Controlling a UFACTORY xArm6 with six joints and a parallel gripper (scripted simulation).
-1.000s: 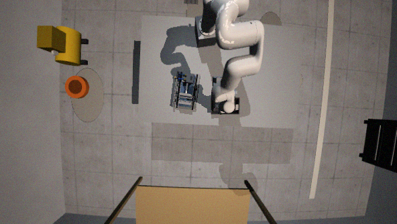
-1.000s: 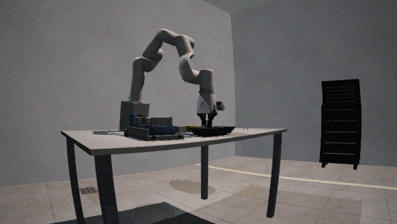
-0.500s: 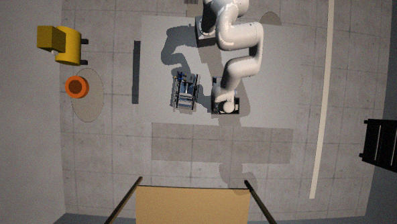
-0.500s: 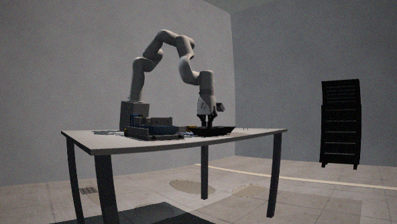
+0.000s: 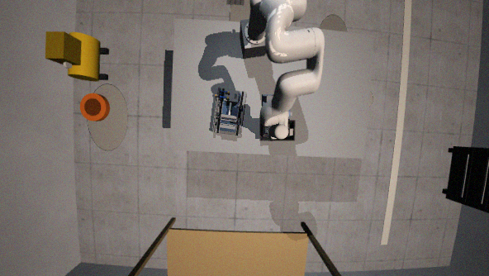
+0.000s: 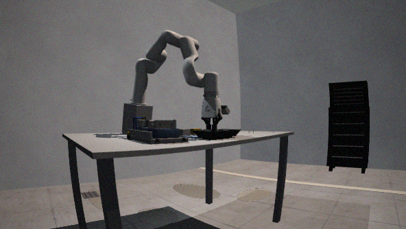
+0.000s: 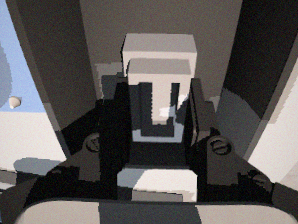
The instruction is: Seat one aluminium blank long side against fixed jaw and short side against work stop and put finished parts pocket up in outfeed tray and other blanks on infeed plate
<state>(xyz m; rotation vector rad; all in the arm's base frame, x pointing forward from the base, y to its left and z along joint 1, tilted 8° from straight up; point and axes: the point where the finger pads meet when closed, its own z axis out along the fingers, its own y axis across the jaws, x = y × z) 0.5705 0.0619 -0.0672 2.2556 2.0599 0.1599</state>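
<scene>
My gripper (image 7: pixel 158 96) (image 5: pixel 277 124) stands upright over the black outfeed tray, with its fingers down inside the tray's rim (image 6: pixel 216 133). In the wrist view the two dark fingers are shut on a light grey aluminium part (image 7: pixel 160 70) that has a dark pocket on its upper face. The part sits level between the tray's dark side walls. I cannot tell whether it touches the tray floor. The vise (image 5: pixel 228 112) stands to the left of the tray, and it also shows in the side view (image 6: pixel 154 134). The arm hides the tray's contents from above.
A pale blue surface with a small knob (image 7: pixel 13 102) lies at the left edge of the wrist view. The arm's base block (image 6: pixel 137 116) stands behind the vise. A black rack (image 6: pixel 348 125) stands far off on the floor.
</scene>
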